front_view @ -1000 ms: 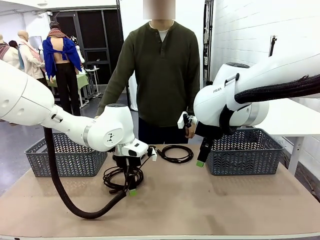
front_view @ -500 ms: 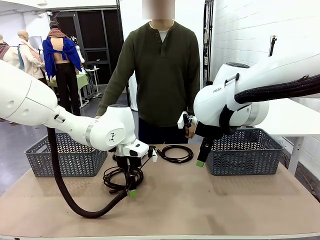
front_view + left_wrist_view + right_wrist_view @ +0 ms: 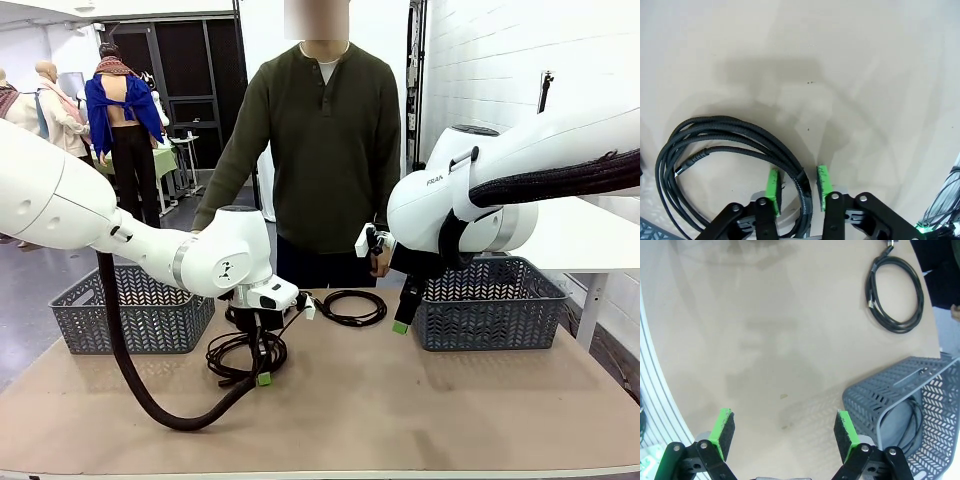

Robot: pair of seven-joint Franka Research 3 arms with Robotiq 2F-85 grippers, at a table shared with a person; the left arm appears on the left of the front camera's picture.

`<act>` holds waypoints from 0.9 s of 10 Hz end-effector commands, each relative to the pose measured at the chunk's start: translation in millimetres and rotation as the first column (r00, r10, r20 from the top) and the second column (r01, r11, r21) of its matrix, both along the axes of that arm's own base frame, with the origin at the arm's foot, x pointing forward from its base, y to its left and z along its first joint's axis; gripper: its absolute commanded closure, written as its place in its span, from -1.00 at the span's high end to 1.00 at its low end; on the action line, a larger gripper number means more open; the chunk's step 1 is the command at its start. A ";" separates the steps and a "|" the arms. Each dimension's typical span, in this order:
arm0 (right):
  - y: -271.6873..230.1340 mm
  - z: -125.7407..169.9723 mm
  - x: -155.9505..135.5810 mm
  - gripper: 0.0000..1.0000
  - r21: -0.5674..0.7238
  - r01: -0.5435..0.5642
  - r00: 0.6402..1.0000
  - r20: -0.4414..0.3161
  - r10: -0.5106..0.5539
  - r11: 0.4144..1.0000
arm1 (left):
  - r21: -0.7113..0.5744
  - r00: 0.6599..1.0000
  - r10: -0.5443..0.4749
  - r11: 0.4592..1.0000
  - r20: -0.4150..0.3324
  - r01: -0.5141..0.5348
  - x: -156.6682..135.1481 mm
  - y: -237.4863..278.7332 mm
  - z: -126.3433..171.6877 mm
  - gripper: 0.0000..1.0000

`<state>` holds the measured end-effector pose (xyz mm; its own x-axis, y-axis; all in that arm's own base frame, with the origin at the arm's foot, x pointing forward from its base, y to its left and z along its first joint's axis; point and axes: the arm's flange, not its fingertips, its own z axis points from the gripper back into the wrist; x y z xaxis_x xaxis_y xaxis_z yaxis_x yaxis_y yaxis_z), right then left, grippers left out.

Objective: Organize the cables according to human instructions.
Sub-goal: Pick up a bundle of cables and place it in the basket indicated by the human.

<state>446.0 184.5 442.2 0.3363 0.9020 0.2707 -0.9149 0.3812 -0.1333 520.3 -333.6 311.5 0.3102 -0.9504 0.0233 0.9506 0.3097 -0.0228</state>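
1. Our right gripper [image 3: 784,427] hangs above the bare table [image 3: 765,340], its green pads [image 3: 723,432] spread wide.
2. We see one coiled cable [image 3: 898,329] lying flat on the table, well ahead.
3. A grey mesh basket [image 3: 865,405] stands beside one finger, with another cable [image 3: 914,415] inside.
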 end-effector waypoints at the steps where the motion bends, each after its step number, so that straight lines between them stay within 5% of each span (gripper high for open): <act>1: 0.3 1.4 0.5 1.00 -0.009 0.002 1.000 -0.005 -0.002 1.000 | 0.016 1.000 0.001 1.000 -0.006 -0.001 -1.6 1.3 -4.0 -0.99; 6: 0.3 1.4 0.5 1.00 -0.009 0.002 1.000 -0.005 -0.002 1.000 | 0.020 1.000 -0.001 1.000 -0.021 0.002 -12.6 -1.8 11.0 -1.00; 9: 0.3 1.4 0.5 1.00 -0.009 0.002 1.000 -0.005 -0.002 1.000 | 0.061 1.000 -0.004 0.998 0.022 0.003 -35.2 -1.2 51.1 -1.00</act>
<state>446.0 184.5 442.1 0.3364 0.9020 0.2706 -0.9148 0.3812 -0.1332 500.3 -342.7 345.0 0.2977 -0.9546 0.0015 0.9545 0.2976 -0.0187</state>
